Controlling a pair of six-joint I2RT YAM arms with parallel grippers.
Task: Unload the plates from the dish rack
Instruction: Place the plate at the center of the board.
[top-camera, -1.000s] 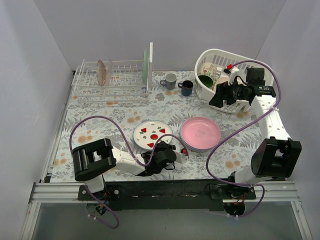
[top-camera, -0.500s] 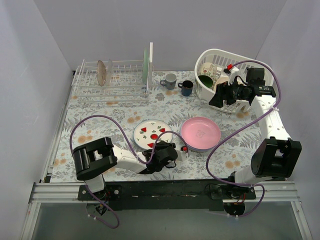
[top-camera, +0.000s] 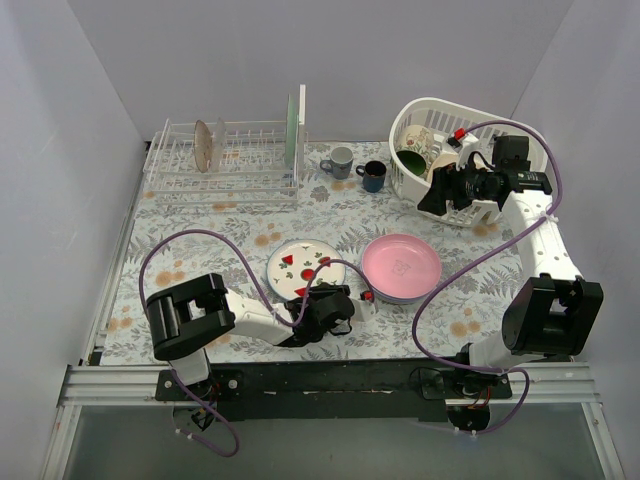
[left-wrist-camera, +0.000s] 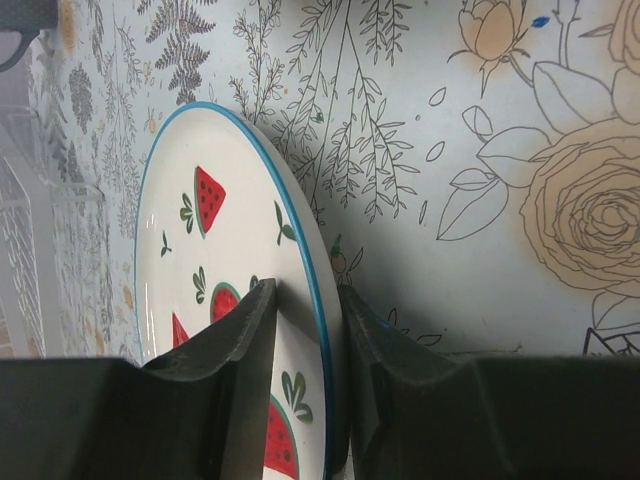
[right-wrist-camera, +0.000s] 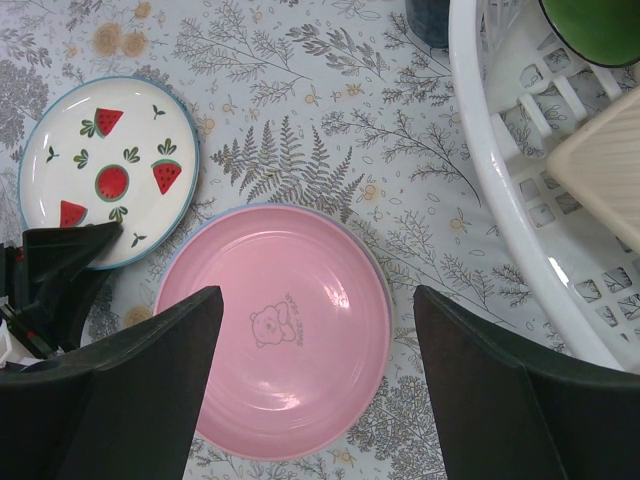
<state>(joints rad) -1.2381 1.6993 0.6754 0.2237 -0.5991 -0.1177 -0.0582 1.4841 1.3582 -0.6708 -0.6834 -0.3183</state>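
The white wire dish rack (top-camera: 225, 165) stands at the back left. It holds a mottled brown plate (top-camera: 203, 146) and a pale green plate (top-camera: 291, 130), both upright. A white plate with watermelon prints (top-camera: 300, 262) (left-wrist-camera: 225, 240) lies flat on the table. My left gripper (top-camera: 320, 292) (left-wrist-camera: 305, 300) straddles its near rim, jaws slightly parted, one finger over its face and one under its edge. To its right lies a pink plate (top-camera: 400, 266) (right-wrist-camera: 290, 330), stacked on another with a bluish rim. High above it hangs my right gripper (top-camera: 440, 195) (right-wrist-camera: 318, 300), open and holding nothing.
A white oval plastic basket (top-camera: 440, 115) (right-wrist-camera: 520, 180) with dishes stands at the back right, just beside my right gripper. A grey mug (top-camera: 340, 161) and a dark blue mug (top-camera: 373, 175) stand between the rack and the basket. The floral cloth ends at the near rail.
The left jaws have widened a little round the watermelon plate's rim, and the plate now lies flat. The right arm has not moved.
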